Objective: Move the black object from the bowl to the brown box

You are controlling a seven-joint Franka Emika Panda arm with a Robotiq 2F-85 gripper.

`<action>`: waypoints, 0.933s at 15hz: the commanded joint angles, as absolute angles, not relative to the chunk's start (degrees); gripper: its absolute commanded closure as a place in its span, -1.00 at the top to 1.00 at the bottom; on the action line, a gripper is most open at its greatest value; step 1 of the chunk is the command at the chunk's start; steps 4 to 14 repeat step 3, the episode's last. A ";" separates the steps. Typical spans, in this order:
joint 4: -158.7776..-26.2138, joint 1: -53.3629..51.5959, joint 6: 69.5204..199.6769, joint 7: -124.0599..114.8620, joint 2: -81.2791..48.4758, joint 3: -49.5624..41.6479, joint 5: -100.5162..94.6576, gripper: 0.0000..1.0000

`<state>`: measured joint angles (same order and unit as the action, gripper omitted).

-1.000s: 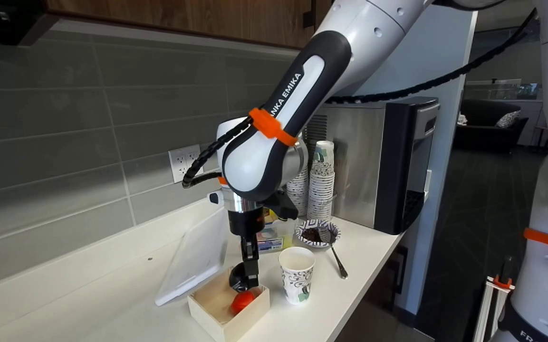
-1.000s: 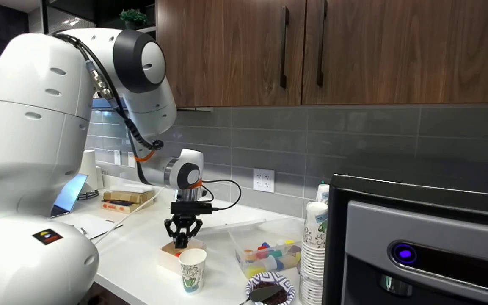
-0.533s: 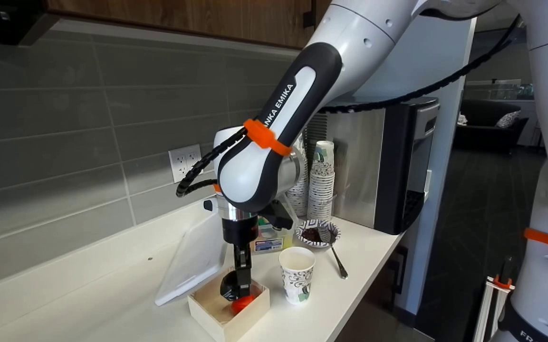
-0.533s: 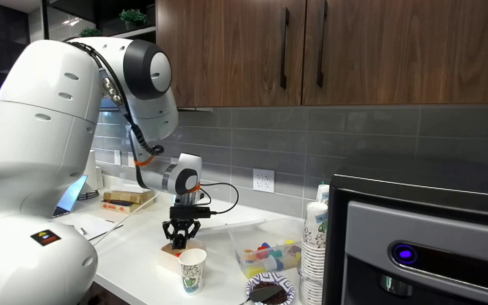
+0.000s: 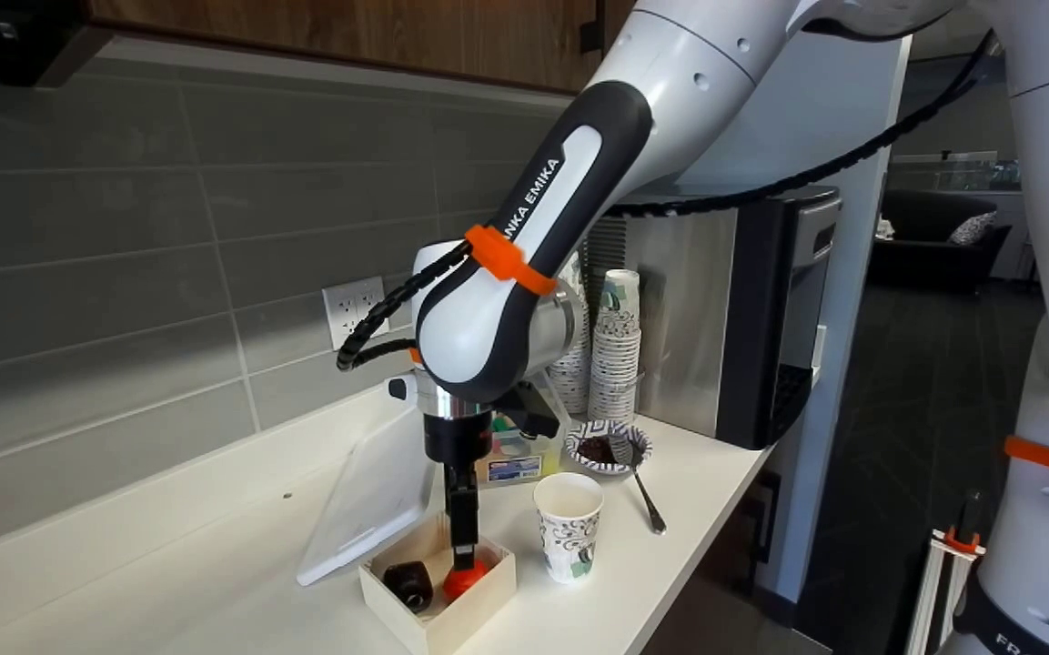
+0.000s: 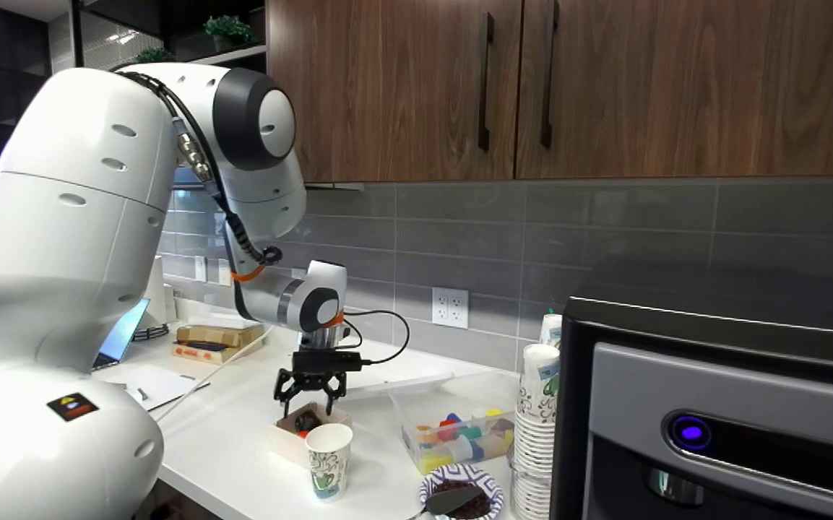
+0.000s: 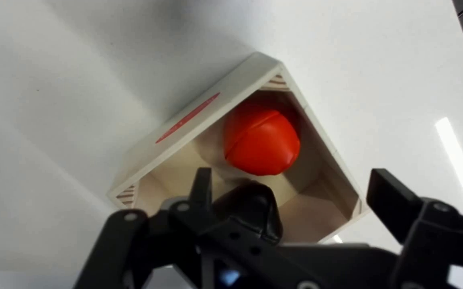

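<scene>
The black object (image 5: 408,585) lies inside the brown box (image 5: 479,611), beside a red round item (image 5: 465,579). In the wrist view the same black object (image 7: 251,204) is partly covered by gripper parts, with the red item (image 7: 262,140) apart from it. My gripper (image 6: 308,410) hangs low over the box in both exterior views. Its jaws stand wide apart, and nothing is held between them, as the wrist view shows of the gripper (image 7: 291,180). Farther along the counter sits a patterned bowl (image 6: 459,471) with dark brown contents.
Close to the box stands a paper cup (image 5: 569,537). A spoon (image 5: 650,500) rests in the bowl, its handle on the counter. A clear bin (image 6: 452,433) of coloured items, a leaning white lid (image 5: 369,500) and cup stacks (image 5: 615,364) are nearby.
The gripper was shut on the black object above the box a second ago. It moved slightly sideways, then opened, and the black object dropped into the box.
</scene>
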<state>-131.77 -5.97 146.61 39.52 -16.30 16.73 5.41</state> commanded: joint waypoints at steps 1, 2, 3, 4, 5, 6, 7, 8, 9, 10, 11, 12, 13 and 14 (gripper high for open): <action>-131.07 -4.73 146.78 41.75 -16.62 17.68 7.21 1.00; -131.05 -4.74 146.60 41.63 -16.58 17.61 7.10 1.00; -131.05 -4.73 146.44 41.42 -16.53 17.54 7.05 1.00; -131.05 -4.73 146.44 41.42 -16.53 17.54 7.05 1.00; -131.05 -4.73 146.44 41.42 -16.53 17.54 7.05 1.00; -131.05 -4.73 146.44 41.42 -16.53 17.54 7.05 1.00; -131.05 -4.73 146.44 41.42 -16.53 17.54 7.05 1.00; -131.05 -4.73 146.44 41.42 -16.53 17.54 7.05 1.00; -131.05 -4.73 146.44 41.42 -16.53 17.54 7.05 1.00; -131.05 -4.73 146.44 41.42 -16.53 17.54 7.05 1.00; -131.05 -4.73 146.44 41.42 -16.53 17.54 7.05 1.00; -131.05 -4.73 146.44 41.42 -16.53 17.54 7.05 1.00; -131.05 -4.73 146.44 41.42 -16.53 17.54 7.05 1.00; -131.05 -4.73 146.44 41.42 -16.53 17.54 7.05 1.00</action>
